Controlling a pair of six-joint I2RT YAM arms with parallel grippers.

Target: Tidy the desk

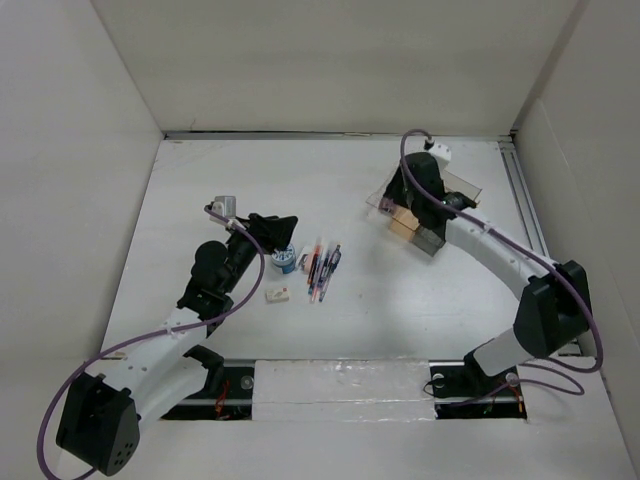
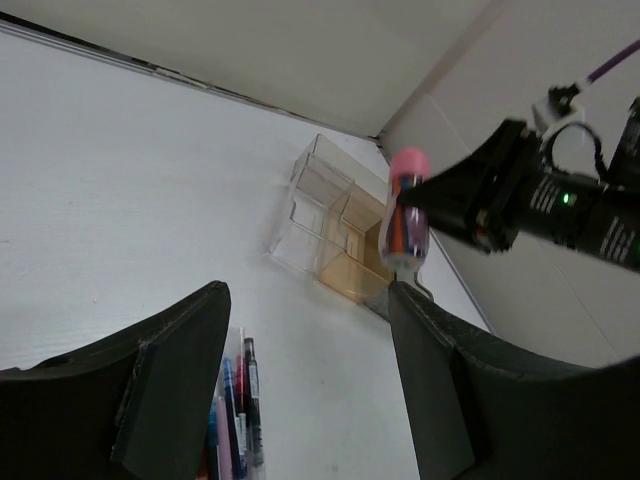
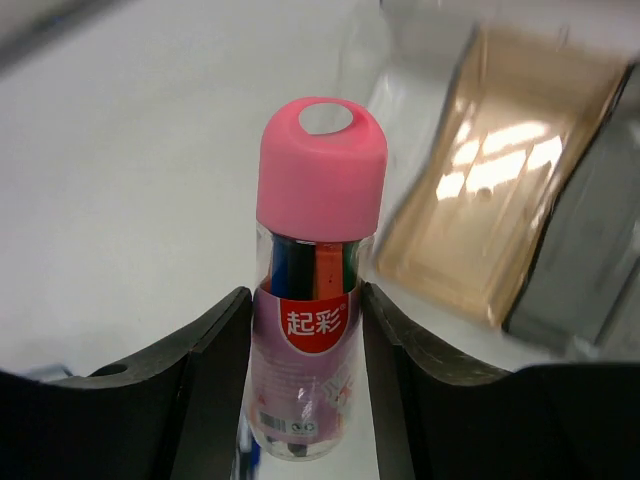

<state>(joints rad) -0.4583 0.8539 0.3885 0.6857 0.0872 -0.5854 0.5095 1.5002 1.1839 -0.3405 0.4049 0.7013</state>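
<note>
Step in hand: stowing. Right jaws clamped on pink-capped marker tube [image 3: 318, 200], aloft near clear tray [image 2: 330, 225] at far right of bench [image 1: 250, 190] (tube not yet in any compartment). Left jaws apart, empty, by loose pens [image 1: 322, 268] mid-bench. Next, likely: lower tube upright into free compartment, release.

The desk [image 1: 250, 180] bears loose pens [image 1: 322, 268], white block [image 1: 277, 294], clear tray [image 2: 330, 225]

A clear tube [image 3: 312, 330] of markers has a pink cap, a purple label and a red patch with white characters. The clear tray [image 2: 310, 190] has one amber and one grey section. The pens [image 1: 322, 265] are blue, red and black; the desk [image 1: 420, 300] is white.
</note>
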